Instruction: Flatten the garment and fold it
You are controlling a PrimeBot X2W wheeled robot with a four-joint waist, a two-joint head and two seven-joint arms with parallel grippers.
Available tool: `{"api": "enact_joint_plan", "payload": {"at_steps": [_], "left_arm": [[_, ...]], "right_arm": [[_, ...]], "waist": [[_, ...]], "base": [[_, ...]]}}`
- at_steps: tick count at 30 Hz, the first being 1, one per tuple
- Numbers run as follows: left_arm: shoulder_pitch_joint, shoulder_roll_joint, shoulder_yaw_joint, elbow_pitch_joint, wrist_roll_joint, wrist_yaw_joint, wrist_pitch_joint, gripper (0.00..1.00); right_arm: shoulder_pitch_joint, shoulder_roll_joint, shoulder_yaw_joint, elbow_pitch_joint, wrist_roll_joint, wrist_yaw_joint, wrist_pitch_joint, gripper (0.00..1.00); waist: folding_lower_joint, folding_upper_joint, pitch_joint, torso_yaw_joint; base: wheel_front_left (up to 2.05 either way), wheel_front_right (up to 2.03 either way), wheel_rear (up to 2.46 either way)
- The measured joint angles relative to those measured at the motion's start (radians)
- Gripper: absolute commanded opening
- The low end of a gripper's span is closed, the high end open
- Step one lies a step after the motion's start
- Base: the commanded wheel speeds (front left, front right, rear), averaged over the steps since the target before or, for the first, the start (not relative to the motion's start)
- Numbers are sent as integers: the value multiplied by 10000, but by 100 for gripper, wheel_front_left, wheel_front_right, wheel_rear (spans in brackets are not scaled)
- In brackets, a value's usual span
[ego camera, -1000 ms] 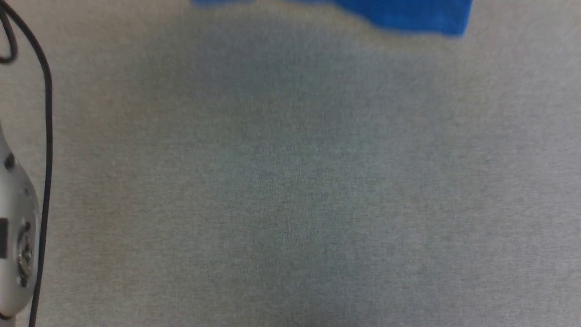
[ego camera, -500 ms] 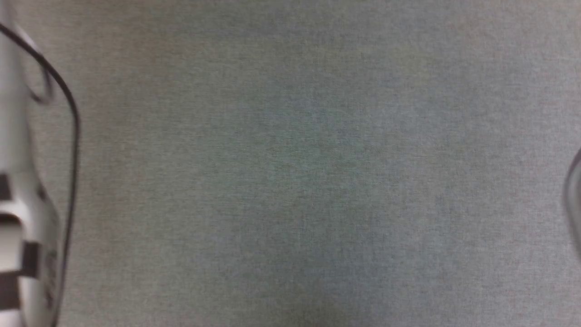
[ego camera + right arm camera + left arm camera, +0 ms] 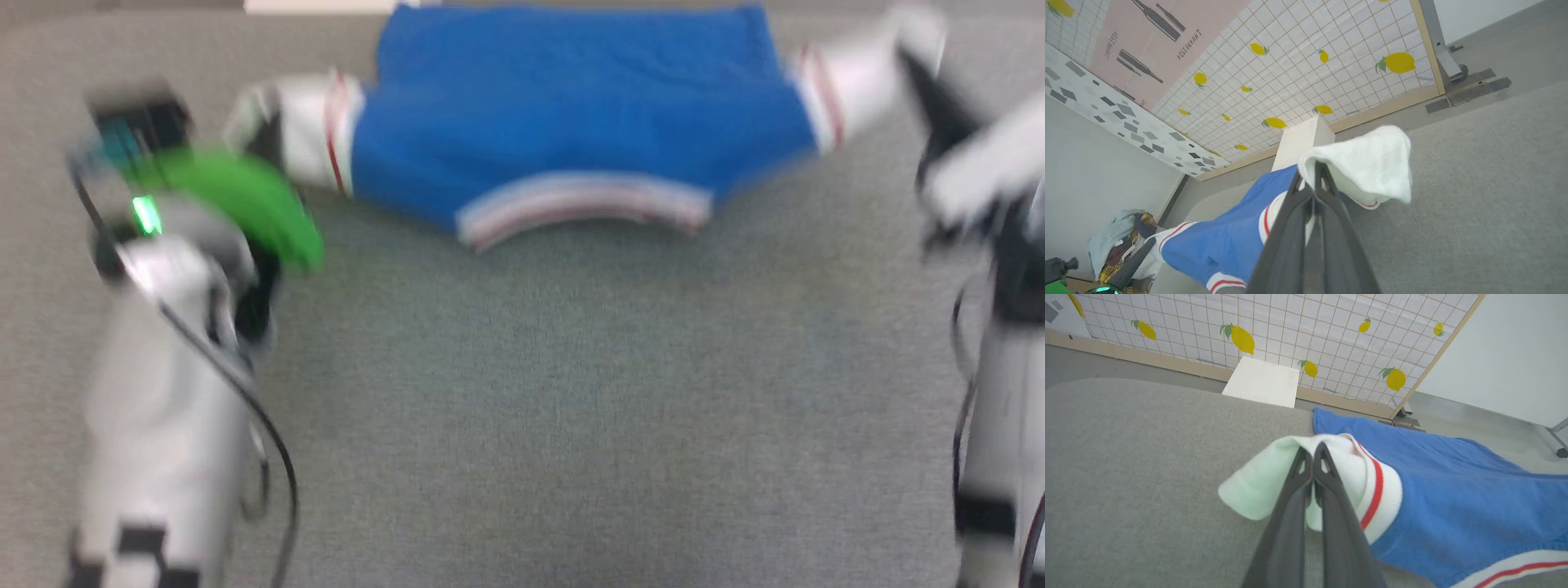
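Royal-blue soft jersey T-shirt with white sleeves [image 3: 571,106] lies across the far side of the grey cloth table [image 3: 571,408]. It looks light and limp. Left gripper [image 3: 1312,453] and right gripper [image 3: 1318,169] each pinch a sleeve end, probably good holds.

garment [image 3: 571,106] on table's [image 3: 522,408] far side, left jaws at its left sleeve [image 3: 310,139], right jaws at right sleeve [image 3: 849,73]

We see a grey fabric worktop [image 3: 1126,457], a white block [image 3: 1261,381] just beyond its far edge, a lemon-printed grid panel [image 3: 1298,339] behind it, and heaped clothes [image 3: 1116,245].
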Motion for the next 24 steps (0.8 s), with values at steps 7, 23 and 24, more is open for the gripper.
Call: {"api": "enact_joint_plan", "payload": {"at_steps": [7,23,24], "left_arm": [[3283,-529,82,-500,-635,52,-180,0],[8120,123,186,-3979,-646,1791,1517,0],[8208,245,19,-4113,-449,1866,1751,0]], "right_arm": [[3446,123,-150,-984,416,0,-295,0],[8164,203,-623,-3835,-451,0,1032,0],[8235,201,-472,-4008,-821,0,1298,0]], "waist": [[0,0,-1284,15],[-1,0,-3065,45],[-1,0,-3051,28]], "base": [[0,0,0],[0,0,0],[0,0,0]]}}
